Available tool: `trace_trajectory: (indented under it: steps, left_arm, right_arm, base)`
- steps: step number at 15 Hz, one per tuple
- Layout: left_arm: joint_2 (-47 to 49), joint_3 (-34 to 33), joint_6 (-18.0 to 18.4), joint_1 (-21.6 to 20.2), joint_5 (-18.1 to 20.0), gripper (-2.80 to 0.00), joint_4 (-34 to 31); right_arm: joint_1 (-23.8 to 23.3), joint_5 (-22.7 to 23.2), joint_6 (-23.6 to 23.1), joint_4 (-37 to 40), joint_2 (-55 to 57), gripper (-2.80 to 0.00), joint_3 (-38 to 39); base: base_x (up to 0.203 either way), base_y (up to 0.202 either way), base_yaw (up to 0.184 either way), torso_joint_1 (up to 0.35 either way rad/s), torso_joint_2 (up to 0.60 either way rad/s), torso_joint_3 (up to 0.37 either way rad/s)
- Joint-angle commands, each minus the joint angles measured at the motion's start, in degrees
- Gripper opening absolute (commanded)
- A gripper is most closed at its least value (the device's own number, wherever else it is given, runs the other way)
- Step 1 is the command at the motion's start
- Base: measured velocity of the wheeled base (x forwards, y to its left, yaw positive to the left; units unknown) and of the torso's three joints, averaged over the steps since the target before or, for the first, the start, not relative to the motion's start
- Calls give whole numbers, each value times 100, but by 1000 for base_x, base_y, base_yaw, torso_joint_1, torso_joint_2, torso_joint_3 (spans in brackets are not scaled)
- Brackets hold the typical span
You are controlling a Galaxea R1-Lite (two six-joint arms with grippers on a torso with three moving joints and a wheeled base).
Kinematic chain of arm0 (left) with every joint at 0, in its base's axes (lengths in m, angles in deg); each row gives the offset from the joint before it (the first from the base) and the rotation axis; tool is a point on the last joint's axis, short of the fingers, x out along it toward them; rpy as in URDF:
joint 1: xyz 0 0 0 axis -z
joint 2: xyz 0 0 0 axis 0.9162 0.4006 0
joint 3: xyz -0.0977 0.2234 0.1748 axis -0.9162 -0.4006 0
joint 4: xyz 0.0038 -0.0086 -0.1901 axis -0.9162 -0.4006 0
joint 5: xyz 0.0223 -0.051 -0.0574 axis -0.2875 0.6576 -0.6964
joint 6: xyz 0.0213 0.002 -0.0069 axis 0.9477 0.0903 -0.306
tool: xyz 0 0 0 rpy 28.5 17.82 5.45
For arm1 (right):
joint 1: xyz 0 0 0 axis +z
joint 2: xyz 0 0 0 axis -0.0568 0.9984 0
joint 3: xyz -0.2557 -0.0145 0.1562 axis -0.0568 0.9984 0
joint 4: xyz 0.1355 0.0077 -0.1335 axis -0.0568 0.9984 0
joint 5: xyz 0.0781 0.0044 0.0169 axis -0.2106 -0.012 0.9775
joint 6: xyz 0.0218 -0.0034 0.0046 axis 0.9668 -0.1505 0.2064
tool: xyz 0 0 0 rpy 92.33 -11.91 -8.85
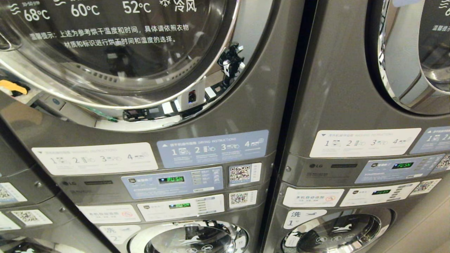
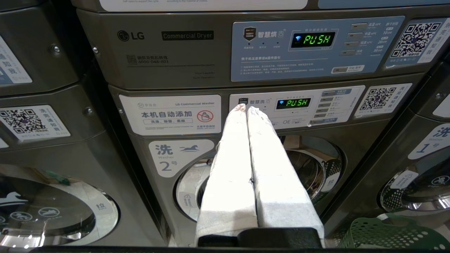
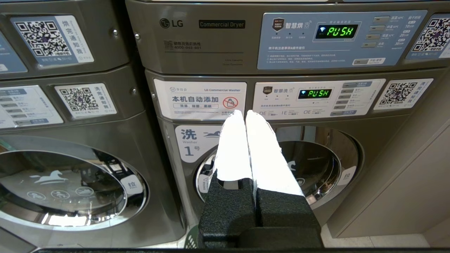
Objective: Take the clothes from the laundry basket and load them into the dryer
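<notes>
Task looks not started. Head view faces two stacked washer-dryer towers; the dryer door (image 1: 116, 59) of the left tower fills the upper part of that view and appears shut, its glass reflecting the room and the robot. No arm shows in the head view. Left gripper (image 2: 246, 109) is seen only from its own wrist camera: white-wrapped fingers (image 2: 230, 165) pressed together along their length, nothing between them, pointing at the control panel (image 2: 299, 102) of washer no. 2 above its round washer door (image 2: 316, 168). Right gripper (image 3: 243, 114) is the same: fingers closed flat on each other, empty, aimed at the panel of washer no. 1 (image 3: 197, 142). Both arms look parked, well apart from any machine. The laundry basket (image 2: 390, 233), green with lattice holes, sits on the floor at the foot of the machines, only a corner of it visible past the left gripper; a sliver of green (image 3: 191, 240) also shows at the base of the right wrist view. The clothes cannot be seen from these angles, so the basket's contents can't be confirmed. Judging from this: nothing gripped, dryer door not opened, nothing loaded. Everything is left: open the dryer, reach down to the basket, grab garments, lift them into the drum.
</notes>
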Motion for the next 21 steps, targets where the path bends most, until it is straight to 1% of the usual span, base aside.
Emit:
trace_trajectory:
  steps: [1,21]
  left_arm:
    - [0,-9,0,0,-1,-280,1]
    - [0,-9,0,0,-1,-280,1]
  right_arm:
    - [0,2,-2,-1,6,-280,0]
    - [0,11,-2,-1,0,-280,0]
  base:
    - [0,0,0,0,0,0]
    - [0,0,0,0,0,0]
